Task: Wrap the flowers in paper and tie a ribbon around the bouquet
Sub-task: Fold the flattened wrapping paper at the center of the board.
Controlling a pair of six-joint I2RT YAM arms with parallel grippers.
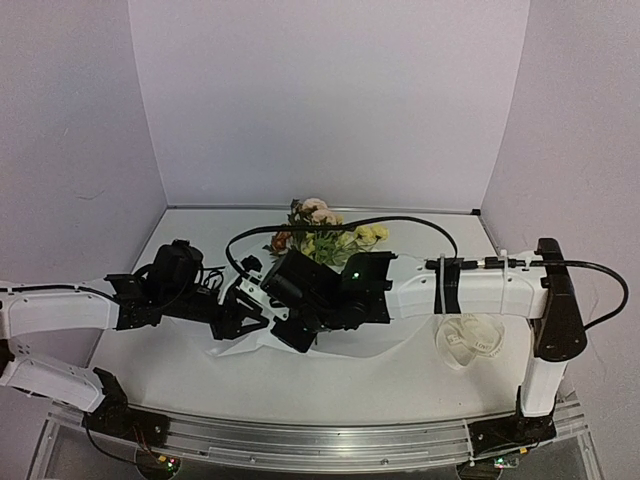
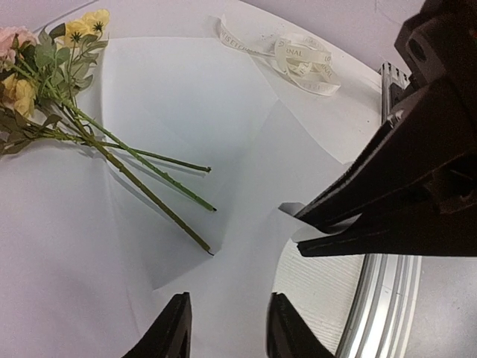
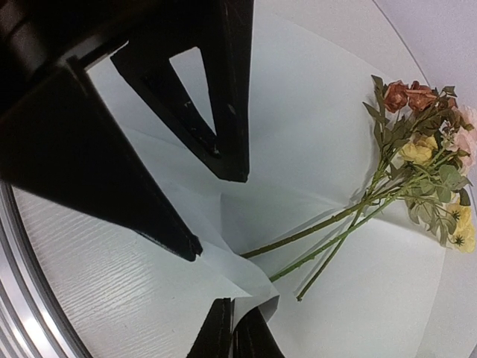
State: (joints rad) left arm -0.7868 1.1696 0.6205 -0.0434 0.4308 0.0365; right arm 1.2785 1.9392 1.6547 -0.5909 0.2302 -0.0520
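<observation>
Now, your right gripper [image 3: 235, 317] clamps a corner of the large thin white paper sheet [image 2: 194, 112]; left gripper [image 2: 229, 298] jaws apart. Fold slowly over the yellow-pink-orange flower bunch [image 3: 415, 151] lying at twelve o'clock.

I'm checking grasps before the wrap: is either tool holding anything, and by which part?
The right tool pinches the paper at its raised near edge. The left tool stands open above the paper, holding nothing.
</observation>
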